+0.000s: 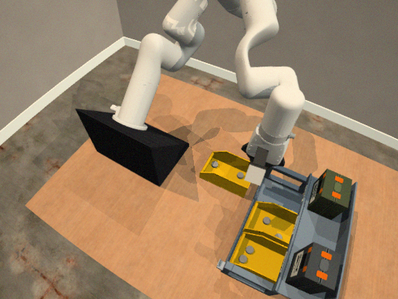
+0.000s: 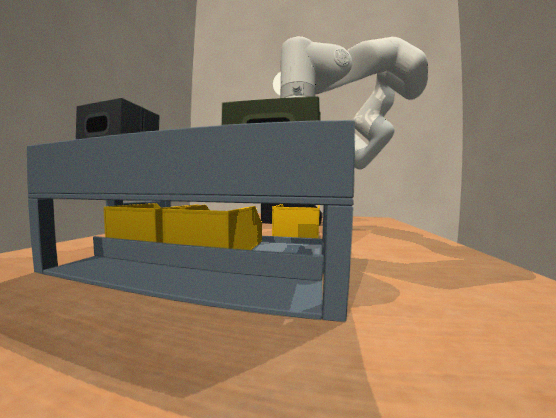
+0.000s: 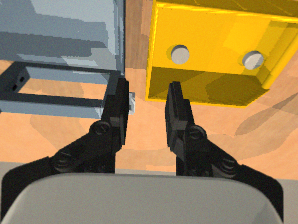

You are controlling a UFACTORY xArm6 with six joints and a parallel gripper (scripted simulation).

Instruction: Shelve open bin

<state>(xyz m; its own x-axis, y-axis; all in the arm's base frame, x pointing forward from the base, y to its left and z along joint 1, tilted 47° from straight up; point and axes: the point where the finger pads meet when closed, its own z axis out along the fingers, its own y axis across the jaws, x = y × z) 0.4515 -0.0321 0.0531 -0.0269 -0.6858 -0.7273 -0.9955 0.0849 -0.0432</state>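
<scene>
Noted behind everything: plain grey-brown walls (image 1: 64, 46) (image 2: 240, 30), then a wood-grained table top (image 1: 107, 200) (image 2: 430, 360) (image 3: 147, 155). From left to right in the top view: on the table, a black wedge-shaped base (image 1: 125, 157), bearing the white arm (image 1: 139, 82) (image 2: 370, 60). Next, the loose yellow bin (image 1: 223, 175) (image 2: 287, 220) (image 3: 215, 55), upright on the table beside the shelf, with two round grey parts inside. At its shelf-side end, above, the gripper (image 1: 265, 158) (image 3: 148, 94): fingers partly spread, nothing between them, apart from the bin in the wrist view. Farther right, the grey-blue shelf (image 1: 329, 229) (image 2: 190, 160) (image 3: 55, 55), with two yellow bins (image 1: 273, 216) (image 2: 195, 227) level, side by side, both containing grey parts. Beside them, unfilled, the free place (image 1: 280, 194). Rightmost, on the upper board: a dark grey box (image 1: 315, 268) (image 2: 100, 119) and a green box (image 1: 331, 194) (image 2: 270, 110), well apart.
</scene>
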